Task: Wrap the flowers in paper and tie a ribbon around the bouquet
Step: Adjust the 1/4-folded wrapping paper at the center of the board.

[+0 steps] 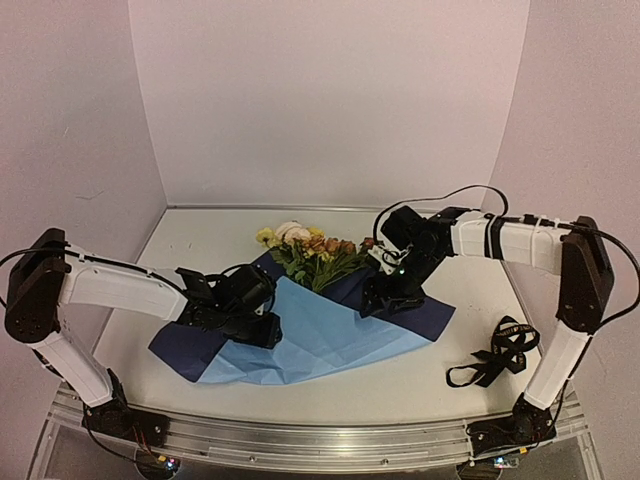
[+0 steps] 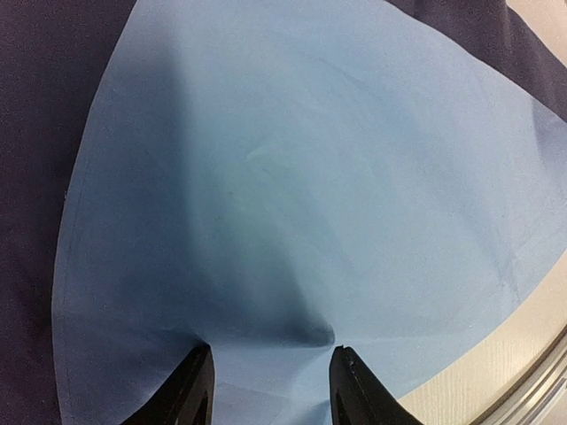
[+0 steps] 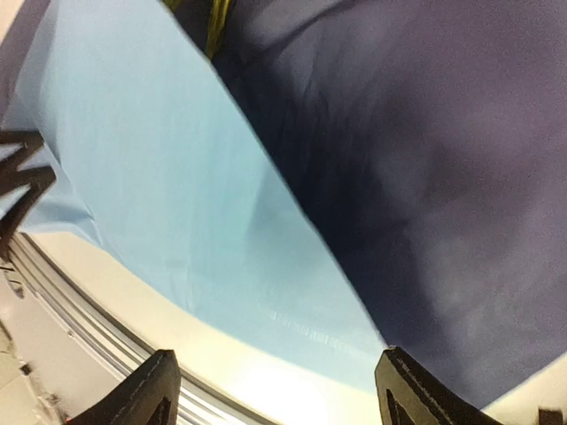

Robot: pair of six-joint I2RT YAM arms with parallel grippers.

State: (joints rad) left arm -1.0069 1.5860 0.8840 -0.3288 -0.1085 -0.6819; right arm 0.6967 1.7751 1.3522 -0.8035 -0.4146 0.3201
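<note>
The flowers (image 1: pixel 315 250) lie at the back of the table, their blooms sticking out past the paper's far edge. The paper (image 1: pixel 325 335) is folded over them, a light blue flap in the middle and navy (image 1: pixel 420 315) on both sides. My left gripper (image 1: pixel 268 330) rests on the flap's left part. Its fingertips (image 2: pixel 197 363) stand apart against the light blue paper (image 2: pixel 292 177), with a shadowed pucker between them. My right gripper (image 1: pixel 382 300) hangs wide open (image 3: pixel 275 363) over the line where light blue meets navy (image 3: pixel 416 159), holding nothing. The ribbon (image 1: pixel 498 355) lies loose at the right.
A metal rail (image 1: pixel 300 435) runs along the table's near edge and shows in the right wrist view (image 3: pixel 80 310). White walls close the back and sides. Part of the left arm (image 3: pixel 22 177) shows at the left edge of the right wrist view.
</note>
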